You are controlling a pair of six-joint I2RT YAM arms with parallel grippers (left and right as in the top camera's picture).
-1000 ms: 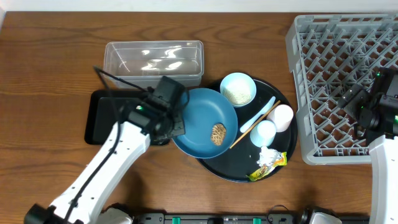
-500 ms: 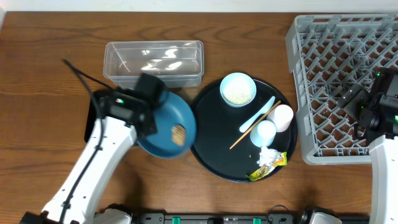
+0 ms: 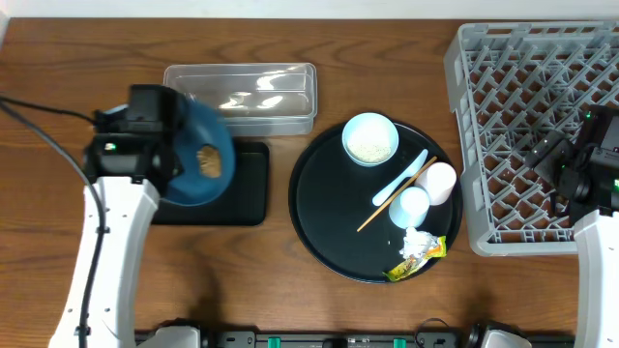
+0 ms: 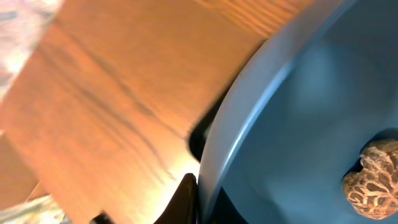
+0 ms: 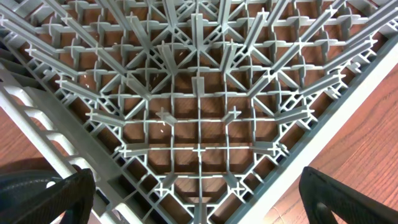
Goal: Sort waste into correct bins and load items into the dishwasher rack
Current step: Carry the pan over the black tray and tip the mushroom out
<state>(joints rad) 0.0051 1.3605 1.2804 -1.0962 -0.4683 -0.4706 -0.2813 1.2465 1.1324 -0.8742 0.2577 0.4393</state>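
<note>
My left gripper (image 3: pixel 170 157) is shut on the rim of the large blue plate (image 3: pixel 201 162) and holds it tilted above the left end of the shallow black tray (image 3: pixel 242 188). The small brown food lump (image 3: pixel 206 160) lies on the plate. In the left wrist view the fingers (image 4: pixel 199 200) pinch the plate's rim (image 4: pixel 292 112), and the lump (image 4: pixel 373 177) sits at the right edge. My right gripper (image 5: pixel 196 193) is open and empty over the grey rack (image 3: pixel 542 106), near its front edge (image 5: pixel 186 112).
The clear tub (image 3: pixel 242 95) stands behind the black tray. The round black tray (image 3: pixel 324 208) holds the bowl with rice (image 3: pixel 369 138), blue spoon (image 3: pixel 401 178), wooden stick (image 3: pixel 392 197), two cups (image 3: pixel 440 182) (image 3: pixel 413 205), white wad (image 3: pixel 416 240) and yellow-green wrapper (image 3: pixel 418 261).
My left gripper has carried the blue plate with the lump leftwards off the round tray, to above the shallow black tray. The right arm has not moved.
</note>
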